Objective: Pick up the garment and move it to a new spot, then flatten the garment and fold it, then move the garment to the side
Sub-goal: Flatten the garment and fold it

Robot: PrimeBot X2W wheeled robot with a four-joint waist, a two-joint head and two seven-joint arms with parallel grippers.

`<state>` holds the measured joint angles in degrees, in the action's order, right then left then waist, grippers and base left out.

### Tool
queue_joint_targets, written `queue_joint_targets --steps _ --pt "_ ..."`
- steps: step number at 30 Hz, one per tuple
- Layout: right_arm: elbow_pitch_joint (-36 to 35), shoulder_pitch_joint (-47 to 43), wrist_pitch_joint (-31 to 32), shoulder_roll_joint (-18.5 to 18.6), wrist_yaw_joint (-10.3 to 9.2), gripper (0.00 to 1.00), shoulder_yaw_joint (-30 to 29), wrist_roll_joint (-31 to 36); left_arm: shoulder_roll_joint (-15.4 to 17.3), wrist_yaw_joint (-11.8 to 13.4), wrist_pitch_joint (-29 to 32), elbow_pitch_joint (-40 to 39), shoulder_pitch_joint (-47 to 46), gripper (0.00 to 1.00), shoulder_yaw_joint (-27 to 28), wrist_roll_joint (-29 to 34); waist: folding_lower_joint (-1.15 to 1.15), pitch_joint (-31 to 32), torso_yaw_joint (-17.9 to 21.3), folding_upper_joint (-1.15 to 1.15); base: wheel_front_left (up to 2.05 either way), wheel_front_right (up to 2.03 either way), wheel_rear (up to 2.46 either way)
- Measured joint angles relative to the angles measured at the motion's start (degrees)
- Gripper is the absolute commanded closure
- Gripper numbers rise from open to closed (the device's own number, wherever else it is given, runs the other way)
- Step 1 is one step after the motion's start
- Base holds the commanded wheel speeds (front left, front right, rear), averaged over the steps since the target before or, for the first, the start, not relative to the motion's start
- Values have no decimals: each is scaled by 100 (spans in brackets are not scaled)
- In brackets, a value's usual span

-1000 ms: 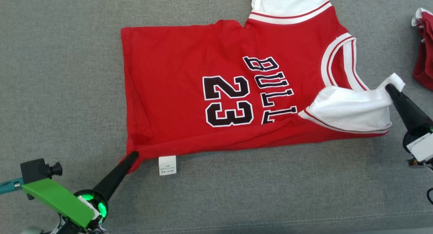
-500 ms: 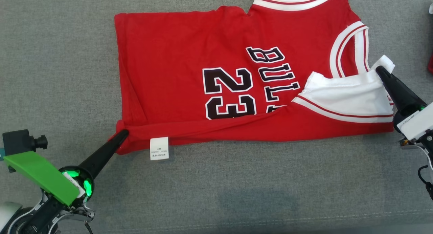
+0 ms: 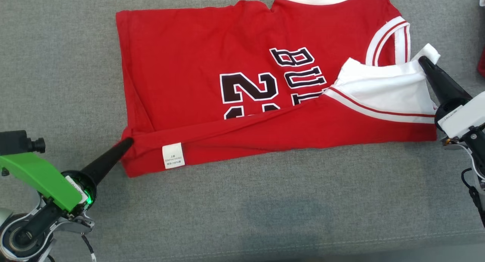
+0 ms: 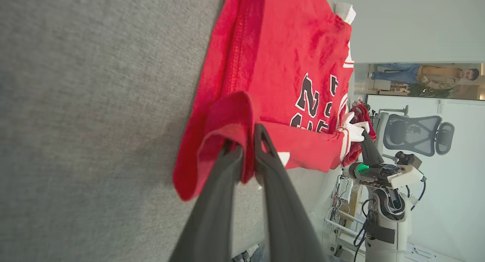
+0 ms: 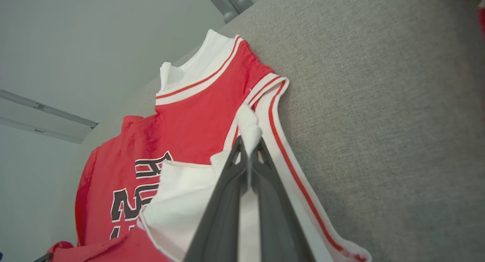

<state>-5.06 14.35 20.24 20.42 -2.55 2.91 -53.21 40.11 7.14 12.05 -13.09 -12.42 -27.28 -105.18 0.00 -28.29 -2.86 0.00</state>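
Observation:
The garment [image 3: 227, 65] is a red jersey with white trim and black lettering, lying on the grey cloth surface [image 3: 265, 209]. Its near edge is folded up over the lower part of the number. My left gripper [image 3: 127, 142] is just starting to open at the red hem corner at the lower left; in the left wrist view the hem [image 4: 235, 114] curls between the fingertips [image 4: 259, 131]. At the right, my right gripper [image 3: 422, 60] is shut on the white sleeve fabric [image 5: 248, 123], holding that flap over the jersey's chest.
Another red and white cloth [image 3: 482, 65] lies at the right edge of the surface. A stitched seam [image 3: 303, 247] runs along the surface's near edge. In the left wrist view, an office chair [image 4: 413, 135] stands beyond the surface and a person [image 4: 435, 74] is far behind.
Both grippers have carried the garment's near edge farther over its front, so the fold now covers the lower half of the number. The head view has shifted as well.

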Motion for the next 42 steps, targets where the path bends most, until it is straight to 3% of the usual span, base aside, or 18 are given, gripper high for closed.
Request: queue_joint_targets --steps 8,14,22,27,42 --pt "81 51 -167 -63 5 0 108 153 -125 1 -330 -137 -679 0 151 589 0 -20 28 0 0 0 0" --pt "-22 -7 -505 -42 91 0 65 455 -9 1 -823 -45 -455 0 326 951 0 31 118 0 0 0 0" --pt "-244 -783 -743 158 44 0 -53 765 -367 1 -1009 -297 458 0 22 652 0 116 105 0 0 0 0" --pt "-283 -1175 -739 90 44 0 94 756 -404 1 -1068 -267 750 0 -44 549 0 165 39 0 0 0 0" --pt "-312 -1452 -742 120 -7 0 143 848 -506 1 -1049 -51 766 0 -103 443 0 111 70 0 0 0 0"
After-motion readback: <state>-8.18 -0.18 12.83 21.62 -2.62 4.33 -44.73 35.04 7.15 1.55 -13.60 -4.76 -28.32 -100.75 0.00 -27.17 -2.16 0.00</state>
